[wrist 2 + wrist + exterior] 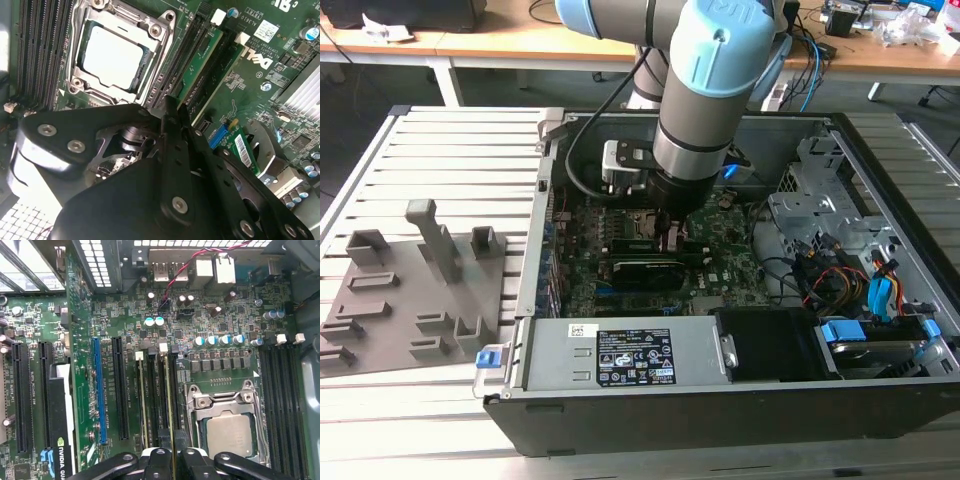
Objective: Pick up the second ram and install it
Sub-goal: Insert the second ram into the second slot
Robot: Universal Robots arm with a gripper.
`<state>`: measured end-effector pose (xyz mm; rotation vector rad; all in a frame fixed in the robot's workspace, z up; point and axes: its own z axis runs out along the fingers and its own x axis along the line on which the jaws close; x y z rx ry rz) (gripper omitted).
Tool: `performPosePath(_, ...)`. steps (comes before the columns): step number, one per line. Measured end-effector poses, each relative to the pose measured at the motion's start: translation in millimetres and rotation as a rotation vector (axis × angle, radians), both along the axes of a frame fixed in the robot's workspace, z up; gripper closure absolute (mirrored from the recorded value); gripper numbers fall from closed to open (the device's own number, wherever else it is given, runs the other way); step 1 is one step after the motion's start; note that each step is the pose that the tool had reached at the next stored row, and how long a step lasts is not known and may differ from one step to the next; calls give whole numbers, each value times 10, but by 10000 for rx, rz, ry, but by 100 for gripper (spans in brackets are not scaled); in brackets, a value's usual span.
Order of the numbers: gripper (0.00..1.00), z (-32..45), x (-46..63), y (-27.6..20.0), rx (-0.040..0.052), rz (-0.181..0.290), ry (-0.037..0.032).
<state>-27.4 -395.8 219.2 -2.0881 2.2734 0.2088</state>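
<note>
Green ram (pixel 169 405) stands edge-on in a slot beside the CPU socket (pixel 227 430), pinched by the gripper (pixel 172 456); any tilt while pressing could jam it or bend the slot.

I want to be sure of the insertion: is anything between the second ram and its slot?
Nothing visible does. The second ram already stands along its slot beside the CPU socket, with the jaws of the gripper closed on its edge.
</note>
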Motion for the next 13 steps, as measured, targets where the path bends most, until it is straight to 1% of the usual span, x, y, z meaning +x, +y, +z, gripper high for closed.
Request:
performPosePath(9, 86, -8, -9, -5, 0, 33, 1)
performPosePath(13, 86, 11, -8, -4, 3, 33, -2)
